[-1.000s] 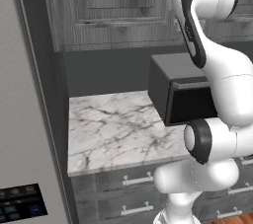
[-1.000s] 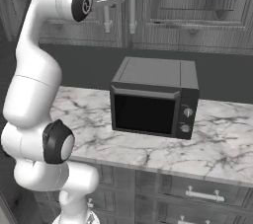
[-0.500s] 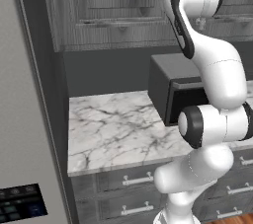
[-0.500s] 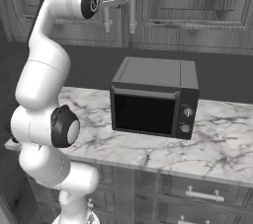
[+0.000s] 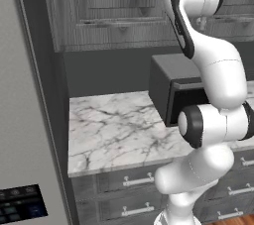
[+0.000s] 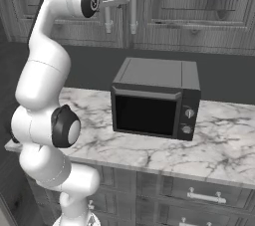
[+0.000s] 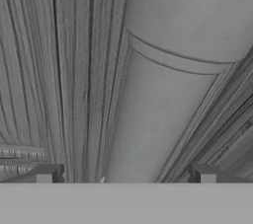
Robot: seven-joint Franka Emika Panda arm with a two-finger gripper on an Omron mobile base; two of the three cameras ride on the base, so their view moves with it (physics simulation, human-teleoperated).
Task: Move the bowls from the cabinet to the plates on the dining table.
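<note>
End effector (image 7: 126, 176) spread wide, nothing gripped, fingers (image 7: 44, 173) straddling a silver bar handle (image 7: 168, 94) of the cabinet (image 6: 189, 1), right up against the closed doors. Cabinet hangs above the tabletop (image 6: 224, 145). Black microwave (image 6: 154, 100) sits toward the tabletop's back edge. Bowls can't be seen with doors closed.

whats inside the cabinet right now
Nothing inside shows: the cabinet doors are shut, so any bowls are hidden. The open gripper sits at a silver bar handle.
</note>
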